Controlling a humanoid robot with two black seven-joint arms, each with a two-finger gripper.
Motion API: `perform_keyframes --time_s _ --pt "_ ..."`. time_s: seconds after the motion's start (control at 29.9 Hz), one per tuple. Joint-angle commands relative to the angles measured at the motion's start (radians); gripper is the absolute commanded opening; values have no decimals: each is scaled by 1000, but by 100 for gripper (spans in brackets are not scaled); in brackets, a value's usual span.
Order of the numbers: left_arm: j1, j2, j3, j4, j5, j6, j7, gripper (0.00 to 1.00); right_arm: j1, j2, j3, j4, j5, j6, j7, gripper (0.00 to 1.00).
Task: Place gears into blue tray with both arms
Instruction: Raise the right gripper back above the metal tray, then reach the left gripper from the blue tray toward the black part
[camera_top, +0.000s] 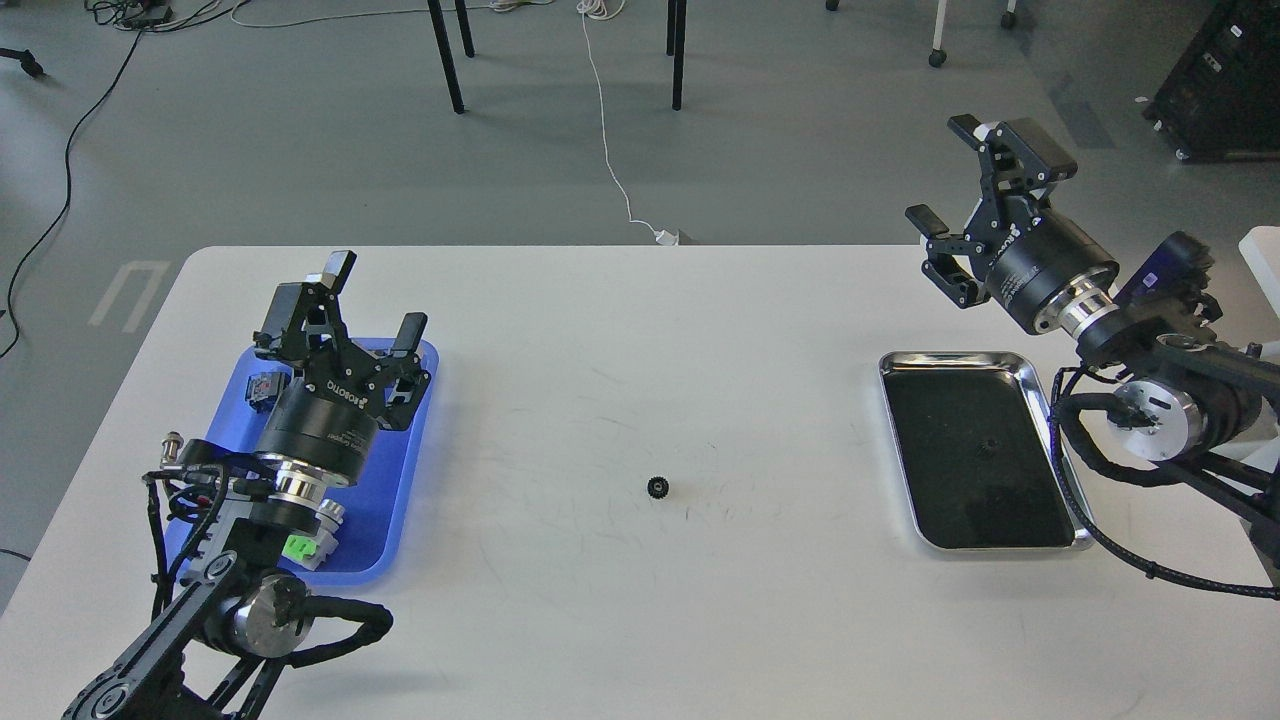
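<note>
While both pincers hang spread and empty, one gear (657, 487) lies flat on the table (620, 330), hole upward, well right of the left pincer (372, 295) above the blue tray (395, 480). Below the right pincer (945, 175), the black tray (975, 455) perhaps holds a second gear (990, 446), barely visible.

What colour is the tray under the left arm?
Bright blue tray, clearest in the head view.
</note>
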Motion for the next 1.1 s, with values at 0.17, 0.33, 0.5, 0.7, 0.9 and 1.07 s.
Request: perform_keyframes --time_s 0.17,0.33,0.5,0.7,0.9,1.07 --pt "-52 24 60 2 38 -21 -29 98 -80 -8 40 -6 91 51 0 96" --pt "-55 40 83 -4 87 -77 -32 98 -86 1 42 -21 88 51 0 96" --pt "-72 47 86 -36 154 -100 -31 98 -91 15 45 -41 88 52 0 96" --pt "-116 98 131 -98 351 -197 -32 98 -105 16 48 -52 91 92 0 96" --pt "-245 145 246 -112 540 -205 -34 98 -125 27 54 -76 93 107 0 96" --pt "-463 211 423 -106 705 -208 -34 98 -138 30 57 -110 93 150 0 96"
